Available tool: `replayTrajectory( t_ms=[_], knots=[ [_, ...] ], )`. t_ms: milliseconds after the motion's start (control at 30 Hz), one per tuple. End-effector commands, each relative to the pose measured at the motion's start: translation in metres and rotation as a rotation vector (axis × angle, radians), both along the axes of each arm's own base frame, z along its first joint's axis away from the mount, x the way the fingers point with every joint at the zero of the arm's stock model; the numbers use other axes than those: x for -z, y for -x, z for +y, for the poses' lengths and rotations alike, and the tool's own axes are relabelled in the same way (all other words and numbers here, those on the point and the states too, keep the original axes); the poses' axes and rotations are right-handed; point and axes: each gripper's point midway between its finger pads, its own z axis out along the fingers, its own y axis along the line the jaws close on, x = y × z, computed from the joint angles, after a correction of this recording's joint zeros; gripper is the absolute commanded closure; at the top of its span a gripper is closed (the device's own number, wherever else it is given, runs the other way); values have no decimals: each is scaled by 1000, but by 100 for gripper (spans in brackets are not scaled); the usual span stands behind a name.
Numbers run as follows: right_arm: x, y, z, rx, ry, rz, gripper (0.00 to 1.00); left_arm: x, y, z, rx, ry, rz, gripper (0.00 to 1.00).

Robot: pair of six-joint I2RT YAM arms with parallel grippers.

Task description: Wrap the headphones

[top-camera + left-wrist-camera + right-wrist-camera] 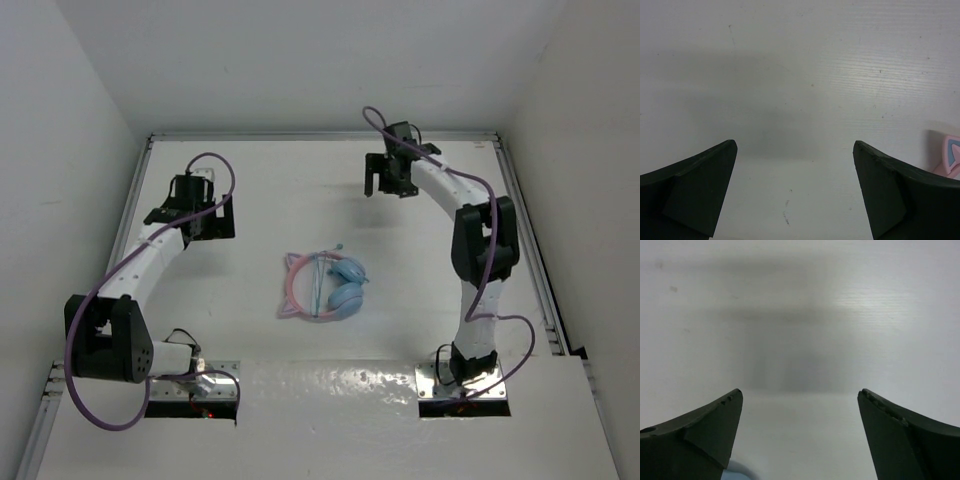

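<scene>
The headphones lie flat in the middle of the table: a thin pink cat-ear headband on the left, two light blue ear cups on the right, and the teal cable lying across the band. My left gripper hovers to their upper left, open and empty; a pink cat ear shows at its view's right edge. My right gripper hangs beyond the headphones to the upper right, open with nothing between its fingers. A light blue sliver peeks in at that view's bottom left.
White walls close in the table on the left, back and right. Thick purple robot cables loop over both arms. Both arm bases stand at the near edge.
</scene>
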Motion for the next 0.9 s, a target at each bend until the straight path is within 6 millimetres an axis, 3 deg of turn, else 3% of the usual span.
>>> replayTrajectory(
  t_ms=[0, 67, 100, 233, 400, 600, 733, 867],
  knots=[
    [-19, 25, -61, 149, 106, 14, 1, -17, -8, 18, -59, -39, -81, 0],
    [-21, 37, -87, 226, 94, 17, 1, -18, -9, 24, -83, -60, -87, 0],
    [-21, 53, -115, 294, 80, 36, 1, -18, -8, 32, -116, -76, -90, 0],
    [-20, 88, -166, 391, 14, 74, 1, -19, -9, 48, -173, -104, -97, 0],
    [-28, 118, -203, 477, 59, 98, 1, -16, -9, 51, -197, -71, -86, 0],
    [-36, 123, -213, 531, 81, -9, 1, -11, -8, 52, -199, -71, -70, 0],
    [-44, 118, -198, 499, -7, -71, 1, -11, -9, 51, -198, -67, -68, 0],
    [-42, 121, -203, 535, 13, -67, 1, -11, -8, 50, -196, -62, -68, 0]
  ],
)
